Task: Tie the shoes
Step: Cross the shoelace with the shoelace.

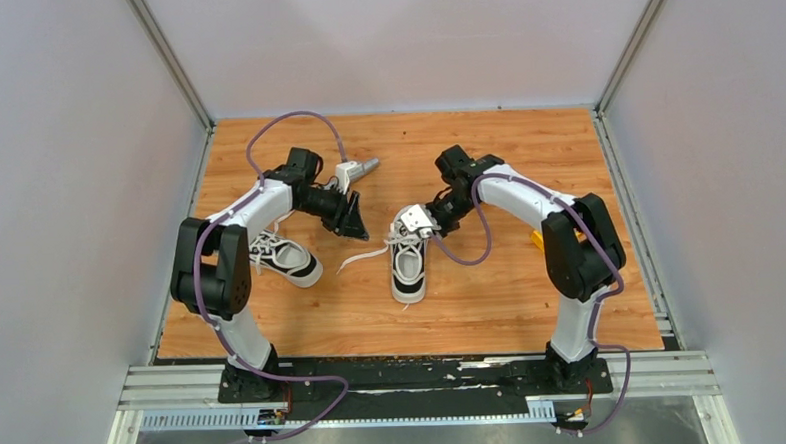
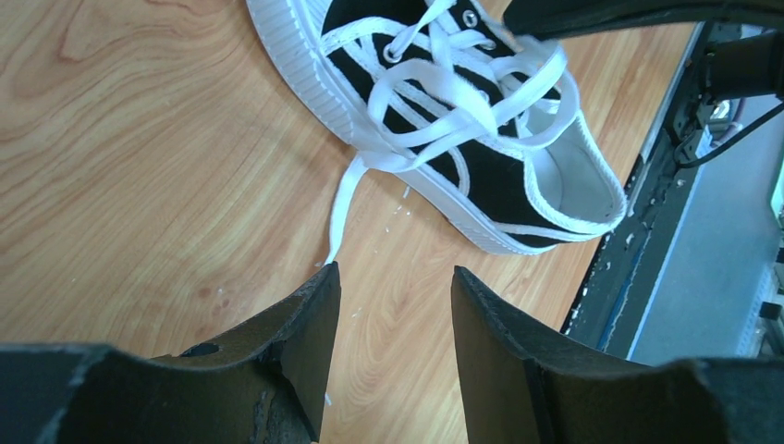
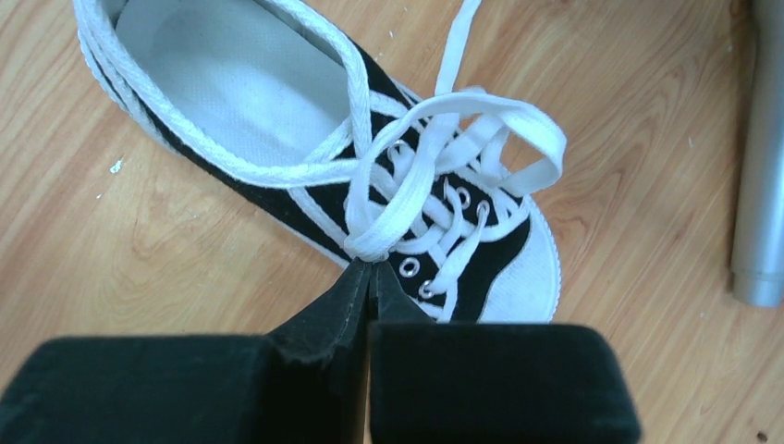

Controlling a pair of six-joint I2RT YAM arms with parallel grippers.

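Two black-and-white shoes lie on the wooden table: one (image 1: 287, 259) at the left by the left arm, the other (image 1: 408, 268) in the middle. My right gripper (image 1: 418, 223) hangs over the middle shoe (image 3: 277, 120). In the right wrist view the right gripper (image 3: 370, 266) is shut on a white lace (image 3: 374, 242) where the strands gather beside the eyelets. A lace loop (image 3: 518, 139) arches over the tongue. My left gripper (image 1: 353, 222) is left of that shoe (image 2: 499, 176), and the left gripper (image 2: 395, 275) is open over bare wood. A loose lace end (image 2: 340, 208) trails toward its left finger.
A silver cylinder (image 3: 763, 176) on the left arm (image 1: 359, 169) stands beyond the shoe's toe. A small yellow object (image 1: 537, 239) sits behind the right arm. Metal rails (image 1: 416, 376) run along the near table edge, and grey walls enclose the other sides.
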